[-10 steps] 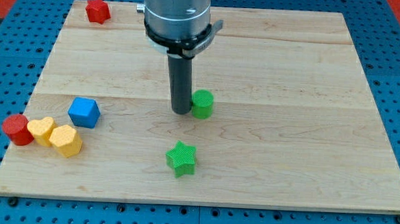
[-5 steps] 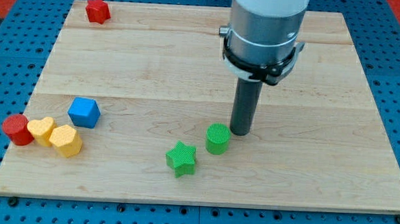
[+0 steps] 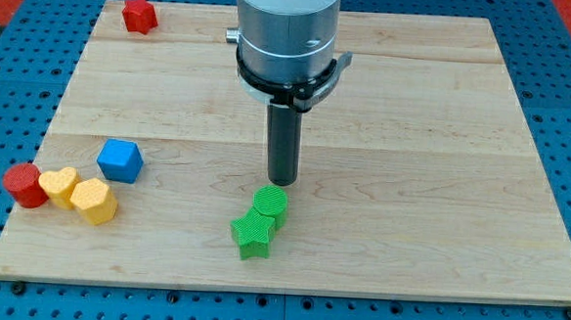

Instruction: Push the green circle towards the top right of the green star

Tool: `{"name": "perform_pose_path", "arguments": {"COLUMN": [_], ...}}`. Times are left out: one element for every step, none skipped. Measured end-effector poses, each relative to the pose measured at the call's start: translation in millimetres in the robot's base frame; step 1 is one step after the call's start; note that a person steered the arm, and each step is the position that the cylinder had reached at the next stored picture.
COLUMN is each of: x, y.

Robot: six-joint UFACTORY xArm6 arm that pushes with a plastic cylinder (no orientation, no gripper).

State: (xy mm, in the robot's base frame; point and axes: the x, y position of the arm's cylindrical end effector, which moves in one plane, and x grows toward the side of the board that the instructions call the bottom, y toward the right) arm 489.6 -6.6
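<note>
The green circle [image 3: 271,202] stands on the wooden board [image 3: 431,187] below the middle, touching the top right of the green star [image 3: 252,234]. My tip [image 3: 281,182] is just above the green circle toward the view's top, very close to it or touching it. The rod rises straight up to the grey arm body at the view's top.
A blue block [image 3: 119,159] sits at the view's left. A red cylinder [image 3: 23,184], a yellow heart [image 3: 59,185] and a yellow hexagon [image 3: 93,200] cluster near the left edge. A red block [image 3: 139,15] sits in the top left corner.
My tip swung from left of the green circle round to its right, then to above it. The circle slid down and left against the green star, which shifted slightly down and left.
</note>
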Motion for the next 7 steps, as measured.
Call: {"name": "perform_pose_path", "arguments": {"x": [-6, -28, -73, -89, -74, -52, -45], "y": [3, -22, -42, -118, -197, -238, -212]}}
